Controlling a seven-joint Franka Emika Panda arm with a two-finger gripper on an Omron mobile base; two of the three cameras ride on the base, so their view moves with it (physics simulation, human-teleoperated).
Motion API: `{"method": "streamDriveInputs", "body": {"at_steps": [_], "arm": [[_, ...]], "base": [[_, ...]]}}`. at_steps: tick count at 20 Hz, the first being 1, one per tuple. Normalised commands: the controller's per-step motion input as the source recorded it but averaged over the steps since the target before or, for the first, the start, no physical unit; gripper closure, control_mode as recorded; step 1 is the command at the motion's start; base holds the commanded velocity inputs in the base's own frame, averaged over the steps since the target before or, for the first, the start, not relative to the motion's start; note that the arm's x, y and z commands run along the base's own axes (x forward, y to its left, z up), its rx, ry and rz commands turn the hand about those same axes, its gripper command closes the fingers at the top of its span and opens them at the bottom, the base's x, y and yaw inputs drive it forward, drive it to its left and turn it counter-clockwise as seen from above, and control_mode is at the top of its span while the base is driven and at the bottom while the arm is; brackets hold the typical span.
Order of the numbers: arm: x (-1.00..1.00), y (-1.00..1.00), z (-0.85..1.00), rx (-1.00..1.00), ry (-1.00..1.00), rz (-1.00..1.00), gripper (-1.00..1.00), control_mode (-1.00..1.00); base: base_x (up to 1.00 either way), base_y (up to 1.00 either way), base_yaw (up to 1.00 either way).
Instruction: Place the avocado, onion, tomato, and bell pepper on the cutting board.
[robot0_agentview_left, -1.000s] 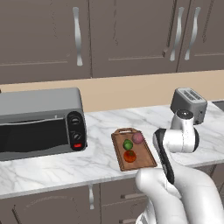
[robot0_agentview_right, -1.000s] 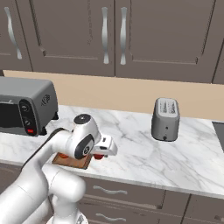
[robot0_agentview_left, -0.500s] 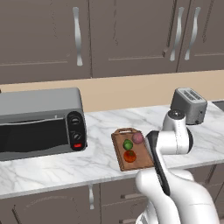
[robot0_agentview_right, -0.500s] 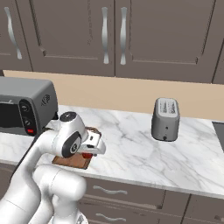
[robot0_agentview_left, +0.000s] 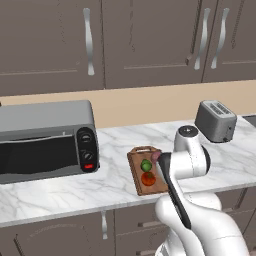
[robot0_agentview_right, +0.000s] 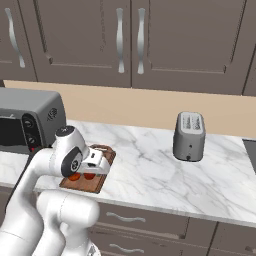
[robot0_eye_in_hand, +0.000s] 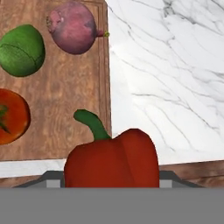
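Observation:
In the hand view a deep red bell pepper (robot0_eye_in_hand: 113, 159) with a curved green stem sits at the bottom, in my gripper's grip, and the fingertips show on either side of it. It hangs over the near right edge of the brown cutting board (robot0_eye_in_hand: 65, 87). On the board lie the green avocado (robot0_eye_in_hand: 22, 50), the pinkish-purple onion (robot0_eye_in_hand: 73, 26) and the orange-red tomato (robot0_eye_in_hand: 12, 116). From the left base view the avocado (robot0_agentview_left: 146, 165) and tomato (robot0_agentview_left: 148, 178) show on the board (robot0_agentview_left: 135, 172) just left of my wrist. My gripper (robot0_agentview_right: 96, 166) hovers low over the board in the right base view.
White marble counter (robot0_eye_in_hand: 166, 65) stretches right of the board. A grey toaster oven (robot0_agentview_left: 45, 137) stands to the board's left and a silver toaster (robot0_agentview_left: 215, 120) to the right by the wall. Dark cabinets hang above. The counter's front edge runs just below the board.
The arm has swung left with the bell pepper, from beside the board to over its edge. The things on the board have not moved.

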Motion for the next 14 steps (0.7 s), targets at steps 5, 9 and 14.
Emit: {"method": "streamDriveInputs", "body": {"at_steps": [5,9,14], "arm": [[0.03,0.16,-0.3,0.0,0.0,0.0,1.0,-1.0],[0.1,0.02,-0.34,0.0,0.0,0.0,1.0,-1.0],[0.09,0.0,-0.41,0.0,0.0,0.0,1.0,-1.0]], "base": [[0.0,0.0,0.0],[0.0,0.0,0.0],[0.0,0.0,0.0]]}}
